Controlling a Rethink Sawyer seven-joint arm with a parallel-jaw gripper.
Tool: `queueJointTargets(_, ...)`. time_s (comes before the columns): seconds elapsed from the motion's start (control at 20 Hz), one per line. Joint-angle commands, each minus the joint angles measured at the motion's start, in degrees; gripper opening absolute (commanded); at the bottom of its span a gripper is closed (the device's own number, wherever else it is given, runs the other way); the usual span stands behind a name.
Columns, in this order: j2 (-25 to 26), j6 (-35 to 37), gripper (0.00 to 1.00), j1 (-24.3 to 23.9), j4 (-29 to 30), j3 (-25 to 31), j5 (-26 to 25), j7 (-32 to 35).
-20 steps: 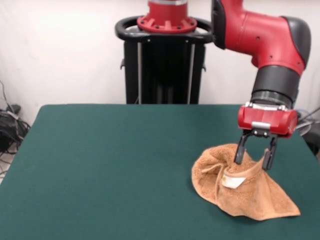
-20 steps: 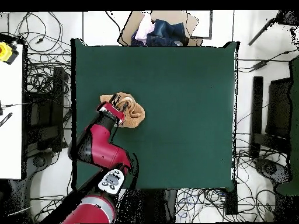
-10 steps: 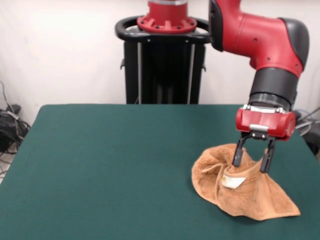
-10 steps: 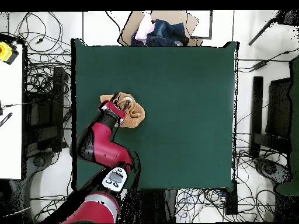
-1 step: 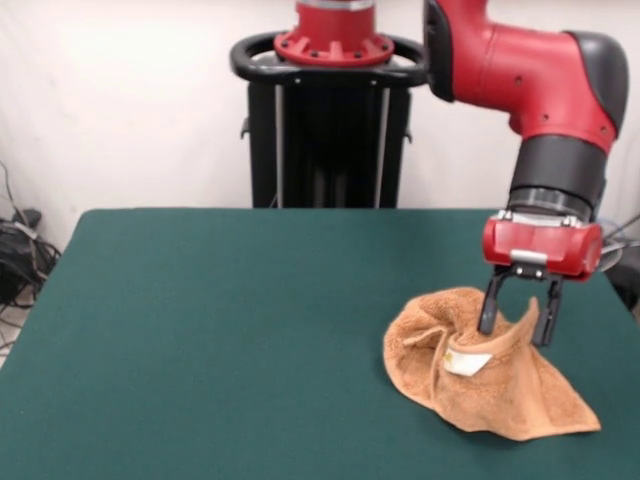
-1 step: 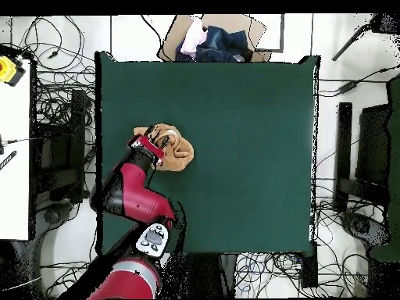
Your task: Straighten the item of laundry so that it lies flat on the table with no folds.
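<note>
Our gripper (image 5: 518,322) hangs with its 2 fingers parted, straddling a raised fold of the towel (image 5: 480,370) without pinching it. The towel lies bunched near the table's (image 5: 200,330) edge. We judge it soft and limp; pinch a loose corner, beside the white tag (image 5: 466,363).

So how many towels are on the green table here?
1. The towel lies crumpled near one edge of the table, under the gripper, whose open jaws straddle a raised fold. Nothing else is on the felt.
</note>
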Motion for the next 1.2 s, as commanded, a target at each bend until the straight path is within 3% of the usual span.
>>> queueJointTargets(0.05,-1.07,11.82,1.0,-0.39,-0.15,6.27,4.66,9.96)
queueJointTargets(0.5,-1.35,18.93,1.0,3.53,-0.44,2.0,7.98,6.76)
queueJointTargets(0.85,-0.95,20.9,1.0,4.36,-1.13,0.29,7.04,6.24)
queueJointTargets(0.9,-0.69,20.86,0.0,4.71,-1.41,-0.41,6.66,6.04)
queueJointTargets(1.2,-0.59,21.11,0.0,5.51,-1.57,-1.75,6.77,5.49)
